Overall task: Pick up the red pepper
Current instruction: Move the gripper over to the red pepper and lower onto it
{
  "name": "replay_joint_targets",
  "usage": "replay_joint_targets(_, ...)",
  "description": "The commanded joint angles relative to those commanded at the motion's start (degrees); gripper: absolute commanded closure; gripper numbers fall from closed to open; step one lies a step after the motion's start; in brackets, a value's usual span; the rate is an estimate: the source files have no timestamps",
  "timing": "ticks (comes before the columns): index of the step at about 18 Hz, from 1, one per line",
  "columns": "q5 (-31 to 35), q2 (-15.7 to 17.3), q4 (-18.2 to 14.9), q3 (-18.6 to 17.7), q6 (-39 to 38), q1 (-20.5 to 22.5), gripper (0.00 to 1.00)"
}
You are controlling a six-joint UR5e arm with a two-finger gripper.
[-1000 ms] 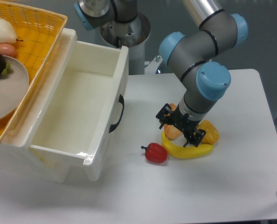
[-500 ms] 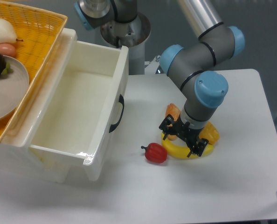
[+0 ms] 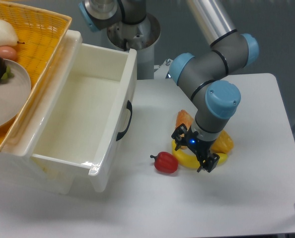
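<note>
Red pepper: lies free on the table, just left of the banana, stem pointing left. Gripper: jaws spread, holding nothing, low over the banana, just right of the pepper; approach step judged under way, next move calling for a short shift left and a descent astride the pepper. White bin, left of pepper: nothing visible inside. Yellow basket, far left: plate and assorted produce.
</note>
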Motion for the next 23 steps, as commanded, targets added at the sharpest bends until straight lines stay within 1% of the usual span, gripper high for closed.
replay_joint_targets(2, 0.52, -0.44, 0.0, 0.0, 3.61, -0.79, 0.0)
replay_joint_targets(3, 2.18, -1.14, -0.09, 0.35, 5.89, -1.31, 0.0)
replay_joint_targets(5, 6.92, -2.37, 0.09, 0.62, 10.63, -3.68, 0.0)
replay_joint_targets(6, 7.81, -2.81, 0.09, 0.7, 12.48, -4.48, 0.0)
replay_joint_targets(8, 7.82, -3.6, 0.26, 0.97, 13.38, -5.36, 0.0)
replay_joint_targets(12, 7.91, -4.22, 0.35, 1.41, 18.73, -6.68, 0.0)
replay_joint_targets(15, 8.09, -4.22, 0.26, 1.23, 21.11, -6.77, 0.0)
replay_joint_targets(19, 8.44, -4.13, 0.09, 0.62, 22.6, -6.77, 0.0)
replay_joint_targets(23, 10.19, -3.96, 0.09, -0.52, 23.31, -6.77, 0.0)
